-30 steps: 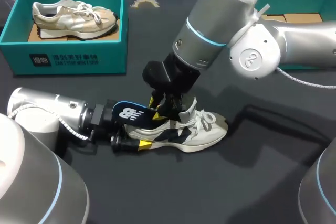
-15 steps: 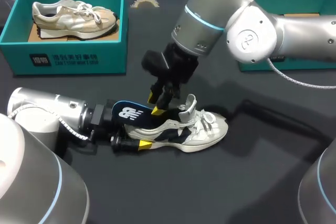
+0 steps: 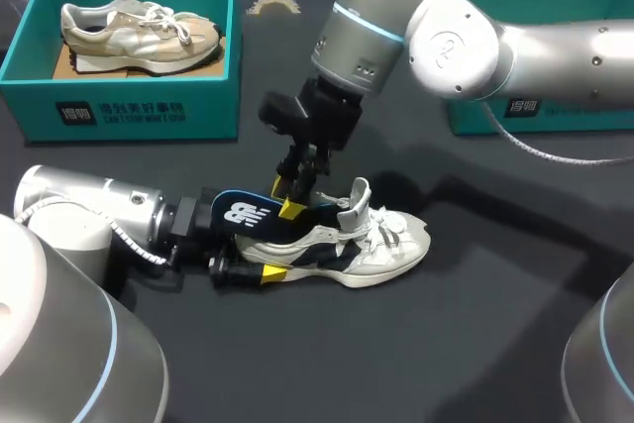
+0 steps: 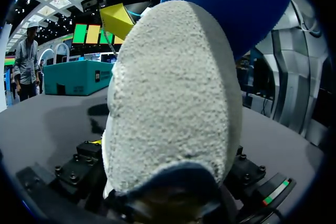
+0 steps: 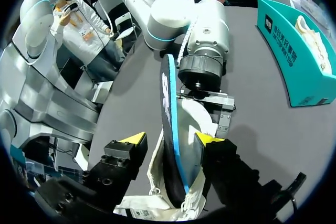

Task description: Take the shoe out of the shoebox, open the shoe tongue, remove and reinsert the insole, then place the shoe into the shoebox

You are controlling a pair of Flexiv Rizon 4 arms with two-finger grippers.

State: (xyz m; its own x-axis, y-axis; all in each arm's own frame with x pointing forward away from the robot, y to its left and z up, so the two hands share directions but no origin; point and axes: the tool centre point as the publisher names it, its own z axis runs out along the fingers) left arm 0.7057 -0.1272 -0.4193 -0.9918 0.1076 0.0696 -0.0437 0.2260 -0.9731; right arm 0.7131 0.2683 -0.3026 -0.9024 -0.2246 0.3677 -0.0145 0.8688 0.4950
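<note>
Dark surface point(image 3: 475, 344), teal shoebox point(image 3: 139, 111) at the back left with a beige sneaker point(image 3: 139, 32) in it. In front of that box, the white-and-navy sneaker point(image 3: 381, 250) sits upright on the surface, outside any box. Its blue insole point(image 3: 243, 217) sticks out at the heel end, where the left gripper point(image 3: 256, 265) has its fingers clamped on the heel. The right gripper point(image 5: 170, 140) hangs over the insole, fingers apart on either side, not closed on it.

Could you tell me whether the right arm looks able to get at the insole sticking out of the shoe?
Probably yes. The right tool hangs open astride the insole, which stands up out of the shoe, with nothing between them.
</note>
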